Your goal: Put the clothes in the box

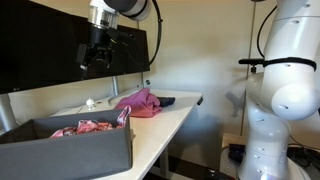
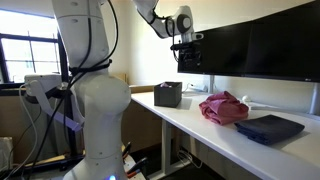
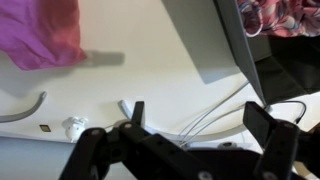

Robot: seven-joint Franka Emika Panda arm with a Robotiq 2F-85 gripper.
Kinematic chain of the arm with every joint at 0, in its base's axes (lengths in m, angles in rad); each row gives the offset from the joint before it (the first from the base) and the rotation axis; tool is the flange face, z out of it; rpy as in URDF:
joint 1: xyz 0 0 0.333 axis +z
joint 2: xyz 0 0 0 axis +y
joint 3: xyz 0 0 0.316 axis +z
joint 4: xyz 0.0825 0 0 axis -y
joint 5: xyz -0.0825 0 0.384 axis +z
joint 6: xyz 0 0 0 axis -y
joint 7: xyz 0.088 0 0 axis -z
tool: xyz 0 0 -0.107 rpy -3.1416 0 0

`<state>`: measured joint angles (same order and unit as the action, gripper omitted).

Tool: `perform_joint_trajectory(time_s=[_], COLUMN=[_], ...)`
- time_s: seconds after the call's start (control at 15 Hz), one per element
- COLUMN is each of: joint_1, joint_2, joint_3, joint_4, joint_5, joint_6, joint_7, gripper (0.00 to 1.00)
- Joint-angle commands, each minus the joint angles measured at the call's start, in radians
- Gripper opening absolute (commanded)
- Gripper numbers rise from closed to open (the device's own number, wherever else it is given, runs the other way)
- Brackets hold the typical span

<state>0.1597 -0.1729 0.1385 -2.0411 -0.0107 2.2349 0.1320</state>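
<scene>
A pink garment (image 1: 139,103) lies bunched on the white desk; it shows in both exterior views (image 2: 223,108) and at the top left of the wrist view (image 3: 45,35). A grey box (image 1: 70,148) stands at the desk's near end with patterned pink cloth (image 1: 88,126) inside; it also shows in an exterior view (image 2: 168,94) and the wrist view (image 3: 215,40). My gripper (image 1: 97,60) hangs low over the desk, between box and garment, open and empty (image 3: 200,125).
Dark monitors (image 1: 60,45) stand along the back of the desk (image 1: 165,118). A dark blue flat object (image 2: 268,128) lies beyond the garment. White cables (image 3: 215,110) and a small white item (image 3: 73,126) lie on the desk below the gripper.
</scene>
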Motion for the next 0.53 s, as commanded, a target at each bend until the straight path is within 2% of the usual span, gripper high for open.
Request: perform_joint_trajectory(time_s=[0.0, 0.47], joint_1=[-0.050, -0.155], joint_2=[-0.060, -0.087], joint_3=[-0.024, -0.108], joint_4=[-0.075, -0.153], joint_5=[-0.018, -0.069], joint_6=[0.046, 0.097], joint_7=[0.024, 0.002], gripper=[1.00, 1.00])
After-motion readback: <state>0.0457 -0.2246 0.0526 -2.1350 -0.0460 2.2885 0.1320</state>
